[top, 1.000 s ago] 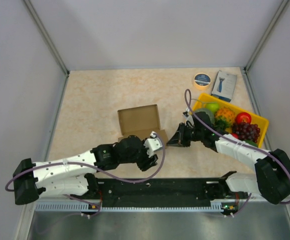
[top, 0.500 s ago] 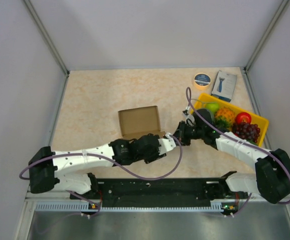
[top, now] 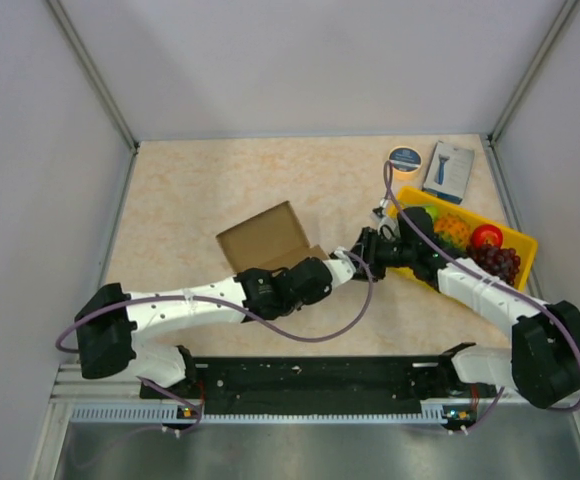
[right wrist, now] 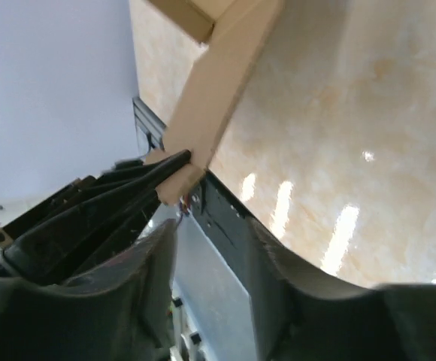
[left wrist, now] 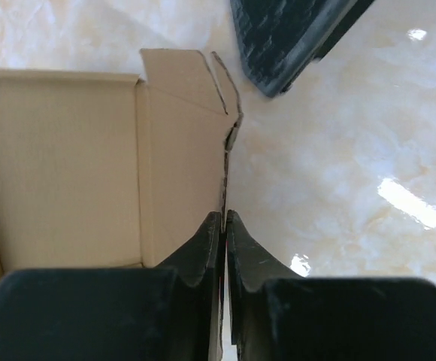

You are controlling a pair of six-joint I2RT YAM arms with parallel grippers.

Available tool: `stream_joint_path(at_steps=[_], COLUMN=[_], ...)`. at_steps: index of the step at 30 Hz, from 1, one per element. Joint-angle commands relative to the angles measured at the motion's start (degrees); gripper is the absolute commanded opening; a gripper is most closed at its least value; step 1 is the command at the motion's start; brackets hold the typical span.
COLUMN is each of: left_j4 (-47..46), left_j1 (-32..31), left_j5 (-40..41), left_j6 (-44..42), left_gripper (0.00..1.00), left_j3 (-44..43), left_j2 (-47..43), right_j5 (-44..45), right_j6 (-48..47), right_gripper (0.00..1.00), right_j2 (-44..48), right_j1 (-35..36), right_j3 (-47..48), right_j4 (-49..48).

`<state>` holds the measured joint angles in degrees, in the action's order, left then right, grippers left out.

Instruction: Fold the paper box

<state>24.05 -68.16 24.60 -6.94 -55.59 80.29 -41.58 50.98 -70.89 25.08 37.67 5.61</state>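
Our left gripper [left wrist: 224, 219] pinches a thin side wall of the paper box [left wrist: 60, 162], pressed together on it; our right gripper [right wrist: 212, 252] hangs spread just beside that wall's end, holding nothing; the box sits mid-way across the surface [top: 190, 190], only partly formed, we judge: one wall raised, lid and flaps unfolded

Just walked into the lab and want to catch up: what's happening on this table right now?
Two robot arms are working on a paper box that is only partly folded and lies open. The left gripper has its fingers shut on a thin cardboard flap at the box's right end. The right gripper sits close beside that flap with its fingers open, gripping nothing. The fold is not finished.
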Motion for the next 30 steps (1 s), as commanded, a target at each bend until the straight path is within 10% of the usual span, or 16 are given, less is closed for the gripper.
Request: stream_joint_path(at_steps=[1, 12, 30], left_j4=[5.1, 27.5, 35.7], left_j1=[3.3, 11.0, 32.2], left_j5=[0.6, -8.5, -21.3], left_j6=[4.7, 31.1, 90.8], left_gripper=[0.06, 0.0, 0.0], left_j3=[-5.2, -31.2, -27.1], left_j2=[-2.9, 0.7, 1.6], right_j5=[-5.4, 4.4, 14.3], right_j6=[-4.0, -20.8, -32.9], right_gripper=[0.56, 0.66, 0.68], right_j2=[3.1, 10.7, 14.2], right_j1=[-6.8, -12.8, 2.9], right_j3=[3.8, 15.5, 15.4], right_j4=[0.2, 19.8, 25.1])
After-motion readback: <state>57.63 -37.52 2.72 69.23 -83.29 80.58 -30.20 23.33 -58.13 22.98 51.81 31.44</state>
